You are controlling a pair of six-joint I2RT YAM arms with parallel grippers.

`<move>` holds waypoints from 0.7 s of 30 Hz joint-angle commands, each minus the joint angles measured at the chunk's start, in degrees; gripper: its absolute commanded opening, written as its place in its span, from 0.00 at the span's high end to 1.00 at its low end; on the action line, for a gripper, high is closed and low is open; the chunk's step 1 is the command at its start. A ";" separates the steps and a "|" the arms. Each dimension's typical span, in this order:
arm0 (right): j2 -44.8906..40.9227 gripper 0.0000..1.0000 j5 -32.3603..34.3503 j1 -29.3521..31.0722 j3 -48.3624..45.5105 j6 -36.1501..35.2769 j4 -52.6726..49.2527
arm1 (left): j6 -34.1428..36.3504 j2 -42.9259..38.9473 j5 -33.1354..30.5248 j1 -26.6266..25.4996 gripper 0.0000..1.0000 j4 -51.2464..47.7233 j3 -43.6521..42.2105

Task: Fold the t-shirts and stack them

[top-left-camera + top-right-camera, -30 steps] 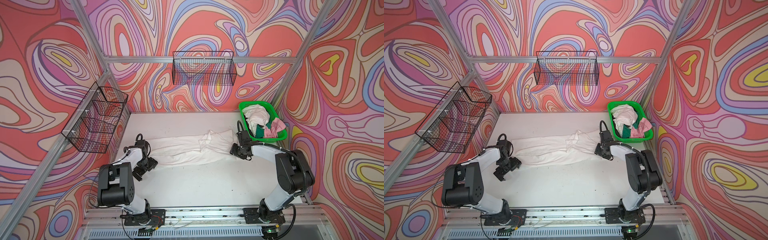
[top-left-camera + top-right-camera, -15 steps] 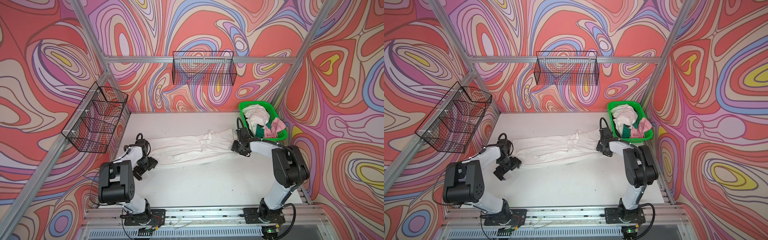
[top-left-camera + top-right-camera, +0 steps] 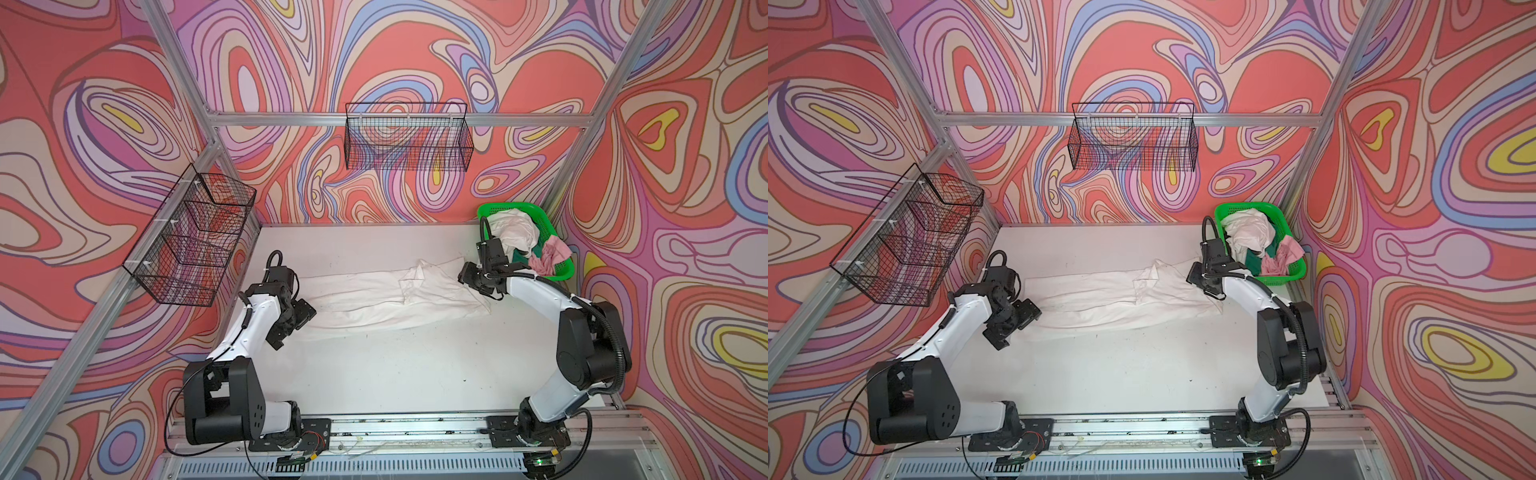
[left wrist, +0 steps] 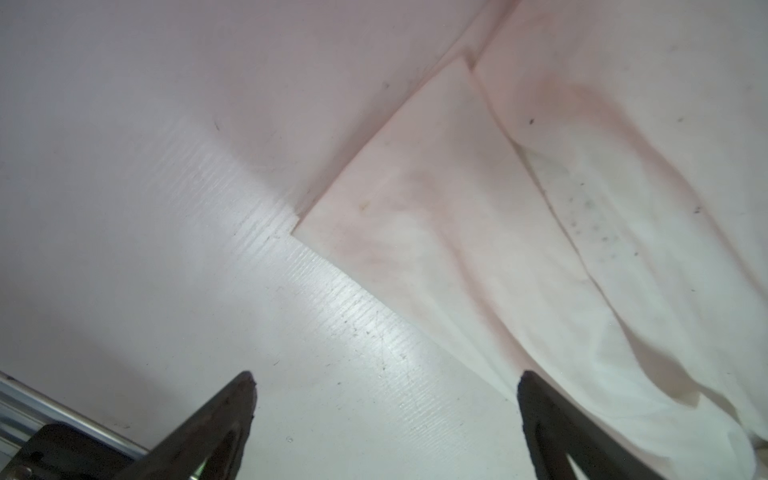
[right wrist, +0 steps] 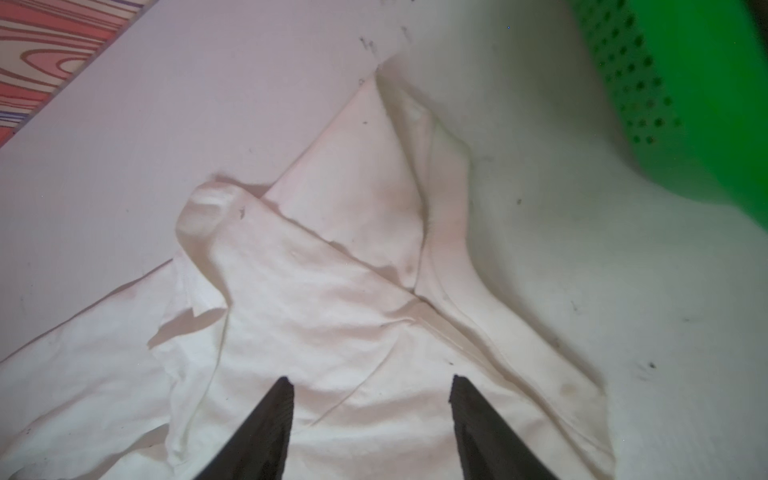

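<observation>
Top views both show the white t-shirt [image 3: 374, 299] stretched left-to-right on the table [image 3: 374, 374]. Left wrist: left gripper [image 4: 386, 376] wide open, empty, beside its left hem. Right wrist: right gripper [image 5: 370, 379] parted, empty, over the rumpled right end. It looks spread out; folding next likely needs corner grips.

We've got swirly red, pink and purple walls [image 3: 395, 50], a metal bar [image 3: 291, 119] across the upper middle with a black wire basket [image 3: 409, 145] on it, a second wire basket [image 3: 187, 249] at left, scuffed white tabletop [image 3: 395, 374] below.
</observation>
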 commanded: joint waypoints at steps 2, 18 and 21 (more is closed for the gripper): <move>5.83 0.37 -3.73 2.75 3.54 2.80 1.71 | 2.40 5.89 -1.42 -0.17 0.00 0.64 4.96; 18.13 0.37 -1.78 4.12 6.91 2.47 3.75 | 1.63 29.04 -3.86 -1.84 0.00 0.62 16.21; 20.36 0.37 -0.04 4.09 8.84 1.78 3.18 | 0.83 29.02 -2.10 -1.92 0.00 1.53 13.67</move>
